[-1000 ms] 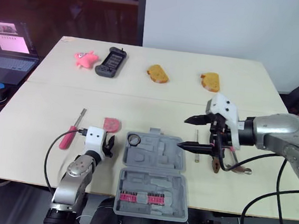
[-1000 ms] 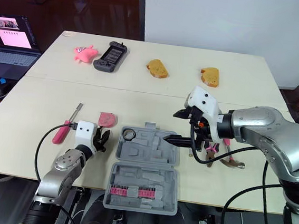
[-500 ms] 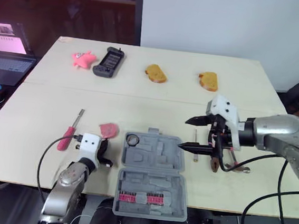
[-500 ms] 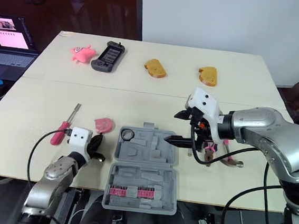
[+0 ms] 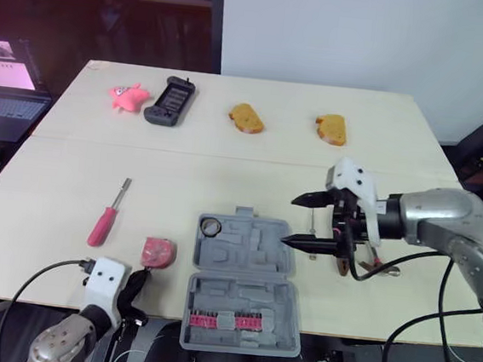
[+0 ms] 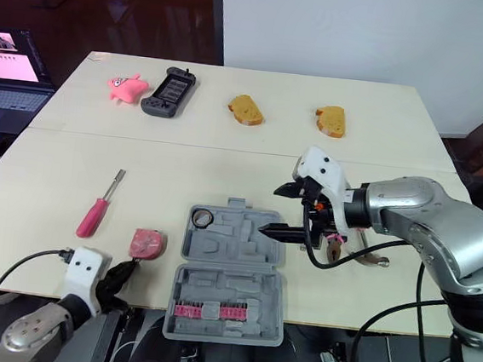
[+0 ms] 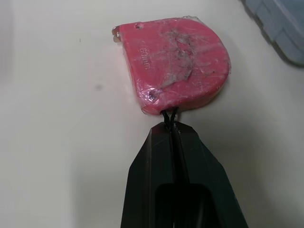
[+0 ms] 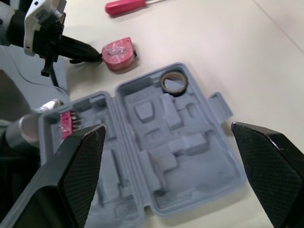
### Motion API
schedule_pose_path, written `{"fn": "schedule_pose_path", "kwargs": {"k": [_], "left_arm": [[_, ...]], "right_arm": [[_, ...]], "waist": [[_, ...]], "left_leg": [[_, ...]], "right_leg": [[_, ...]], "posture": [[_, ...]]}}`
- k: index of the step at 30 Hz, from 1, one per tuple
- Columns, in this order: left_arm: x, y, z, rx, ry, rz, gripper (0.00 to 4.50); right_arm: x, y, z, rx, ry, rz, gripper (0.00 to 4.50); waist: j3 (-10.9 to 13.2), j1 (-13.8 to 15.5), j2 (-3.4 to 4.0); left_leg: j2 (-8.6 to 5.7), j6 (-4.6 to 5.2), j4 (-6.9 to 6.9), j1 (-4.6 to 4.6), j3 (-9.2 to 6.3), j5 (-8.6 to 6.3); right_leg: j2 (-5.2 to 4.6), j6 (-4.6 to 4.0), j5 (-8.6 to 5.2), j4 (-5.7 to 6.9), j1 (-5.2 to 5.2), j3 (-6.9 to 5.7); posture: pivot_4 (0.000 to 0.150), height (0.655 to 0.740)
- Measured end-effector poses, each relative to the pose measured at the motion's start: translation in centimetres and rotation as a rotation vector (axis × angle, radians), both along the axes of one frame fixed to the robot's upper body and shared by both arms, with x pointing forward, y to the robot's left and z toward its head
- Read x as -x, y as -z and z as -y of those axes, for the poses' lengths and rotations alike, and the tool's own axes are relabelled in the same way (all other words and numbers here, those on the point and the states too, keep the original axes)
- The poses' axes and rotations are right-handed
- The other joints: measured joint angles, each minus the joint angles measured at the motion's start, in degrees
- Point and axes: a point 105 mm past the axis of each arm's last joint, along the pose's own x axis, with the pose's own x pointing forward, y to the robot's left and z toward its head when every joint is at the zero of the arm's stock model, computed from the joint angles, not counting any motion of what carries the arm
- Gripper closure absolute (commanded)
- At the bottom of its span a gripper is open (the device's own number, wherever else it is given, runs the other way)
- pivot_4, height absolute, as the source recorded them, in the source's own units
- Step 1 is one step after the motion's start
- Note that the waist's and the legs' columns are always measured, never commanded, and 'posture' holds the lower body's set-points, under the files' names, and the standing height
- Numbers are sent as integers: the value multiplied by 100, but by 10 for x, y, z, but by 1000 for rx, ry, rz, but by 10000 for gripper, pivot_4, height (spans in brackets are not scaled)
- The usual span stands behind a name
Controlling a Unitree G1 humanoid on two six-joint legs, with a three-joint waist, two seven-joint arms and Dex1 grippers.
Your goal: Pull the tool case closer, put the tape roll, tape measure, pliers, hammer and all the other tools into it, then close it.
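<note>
Your L gripper is pinched tight on the black cord of the tape measure, which lies on the table near the open tool case, on its left. R gripper hangs w/ fingers apart over the case's right edge. Tape roll sits inside, back-left corner.

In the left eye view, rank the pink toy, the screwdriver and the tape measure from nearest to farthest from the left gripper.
1. Tape measure, right at the left gripper, by the front edge.
2. Screwdriver, farther back, on the left.
3. Pink toy, at the far left corner.
</note>
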Motion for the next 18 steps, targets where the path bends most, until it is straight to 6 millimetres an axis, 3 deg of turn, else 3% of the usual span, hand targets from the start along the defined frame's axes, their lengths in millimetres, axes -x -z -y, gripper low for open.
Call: {"fn": "schedule_pose_path", "kwargs": {"k": [8, 15, 18], "left_arm": [[34, 3, -1, -13, 24, -67, 44473], [33, 3, 0, -13, 26, -55, 44473], [31, 3, 1, 19, 22, -48, 36560]], "right_arm": [[-1, 2, -2, -8, -11, -6, 0], [-2, 2, -4, -18, -16, 1, 0], [-3, 2, -4, -20, -17, 6, 0]], "waist": [[0, -1, 1], [1, 14, 2], [1, 22, 4]], "left_leg": [[0, 1, -4, -1, 1, -3], [0, -12, -4, -4, 1, -12], [0, -12, -4, -4, 1, -12]], "right_leg": [[-2, -8, -4, -16, -2, 0], [-2, -8, -3, -26, -1, 0], [-2, -9, -3, -27, -1, 0]], "posture": [[1500, 7188], [1500, 7188], [1500, 7188]]}}
